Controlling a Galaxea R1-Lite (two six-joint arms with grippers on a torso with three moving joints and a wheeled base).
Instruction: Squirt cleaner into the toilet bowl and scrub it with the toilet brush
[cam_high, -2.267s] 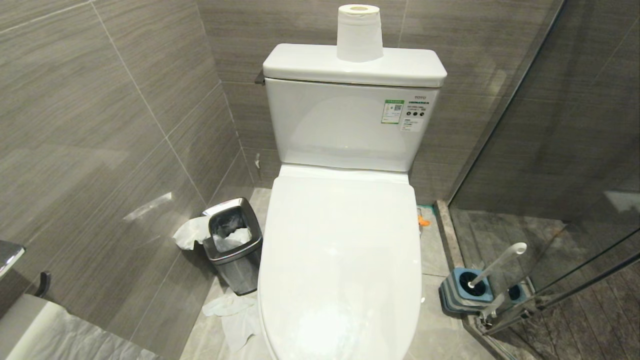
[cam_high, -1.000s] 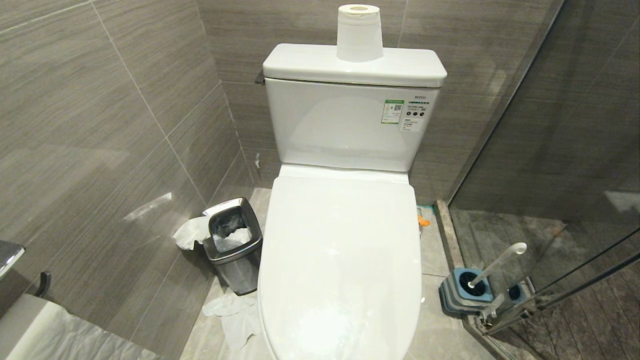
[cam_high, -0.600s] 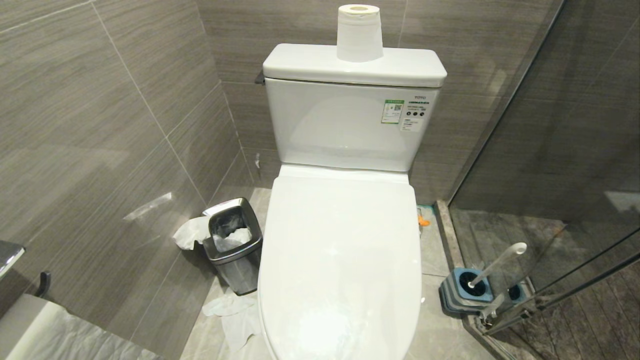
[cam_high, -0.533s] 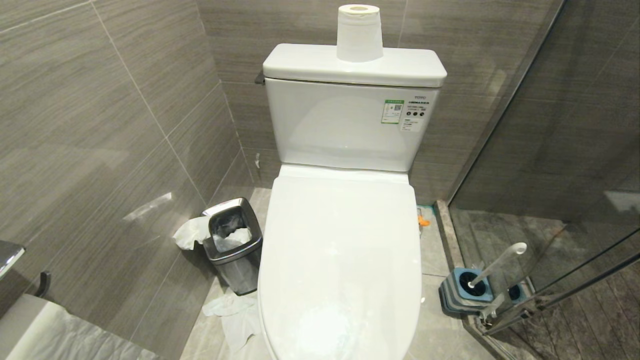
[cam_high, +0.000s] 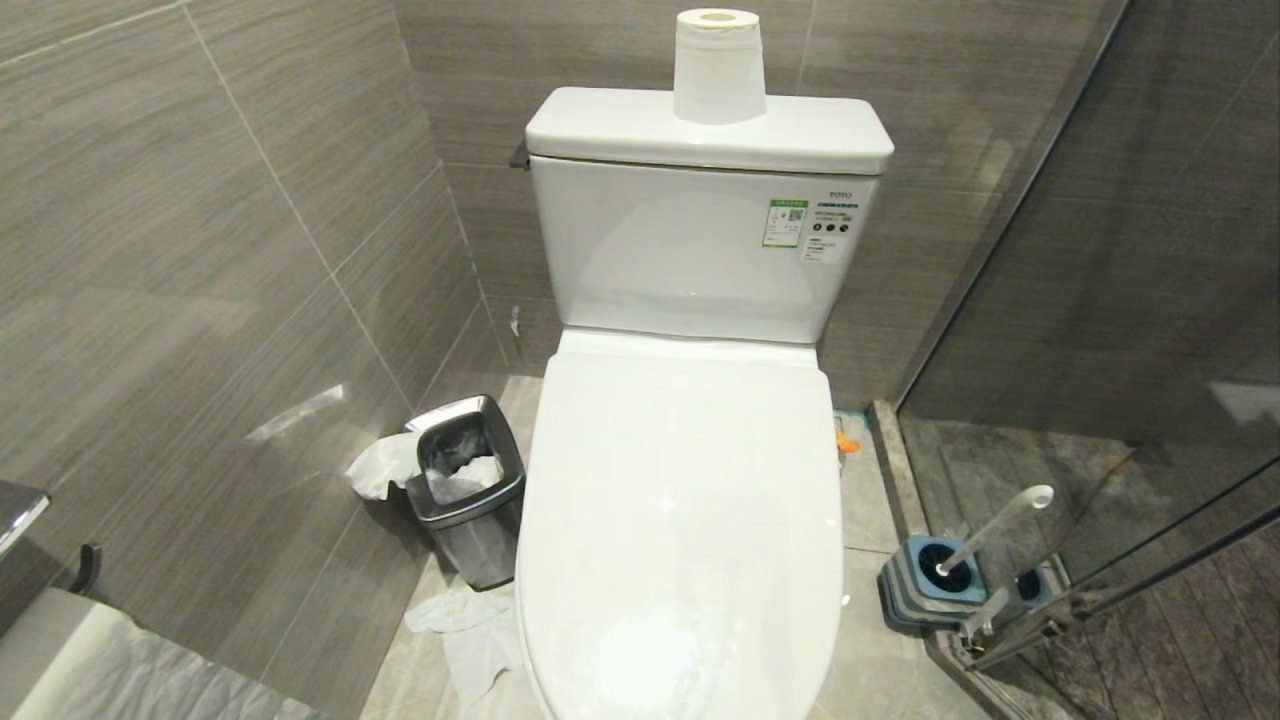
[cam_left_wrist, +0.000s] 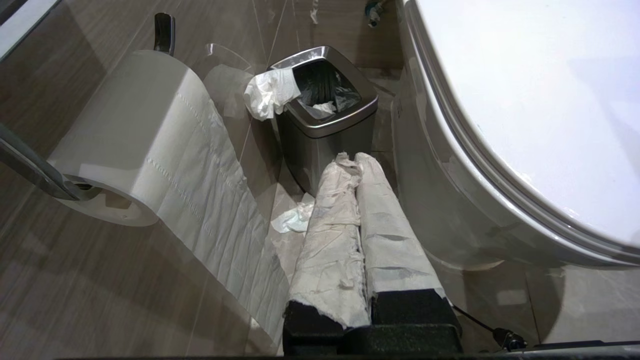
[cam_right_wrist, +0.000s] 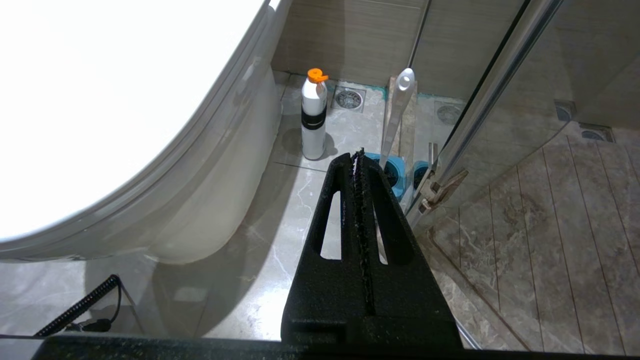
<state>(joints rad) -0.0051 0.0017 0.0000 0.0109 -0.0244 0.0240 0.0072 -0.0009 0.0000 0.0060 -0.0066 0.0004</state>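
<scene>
A: White glossy ceramic fills the middle of the scene: the toilet bowl (cam_high: 680, 520), its oval lid down flat over the seat. Everything else I'll place from it.

B: What is nearest?

A: The two grippers, low down, one on either side of the toilet. The left gripper (cam_left_wrist: 356, 162) hangs beside the toilet's left flank, its fingers (cam_left_wrist: 385, 220) wrapped in white paper and pressed together with nothing between them. The right gripper (cam_right_wrist: 357, 157) hangs beside the right flank, its black fingers (cam_right_wrist: 385, 225) clenched too, and empty.

B: And further out on the left?

A: Crumpled white tissue (cam_high: 470, 635) lies on the floor by the toilet's front left. Just beyond stands a small square steel bin (cam_high: 465, 490) with a dark liner, tissue draped over its rim. A white paper roll on a wall holder (cam_left_wrist: 130, 140) hangs left of that, a long strip trailing down.

B: The right side?

A: The toilet brush (cam_high: 990, 530), a slim white handle, leans in its square blue-and-grey ribbed holder (cam_high: 930, 580) on the floor right of the toilet, against the glass shower door (cam_high: 1150, 300). Further back, close to the toilet's base, stands a white bottle with a black band and orange cap (cam_right_wrist: 314, 117).

B: And farthest?

A: The white cistern (cam_high: 700, 250), with an upright white toilet paper roll (cam_high: 718, 65) on its lid.
</scene>
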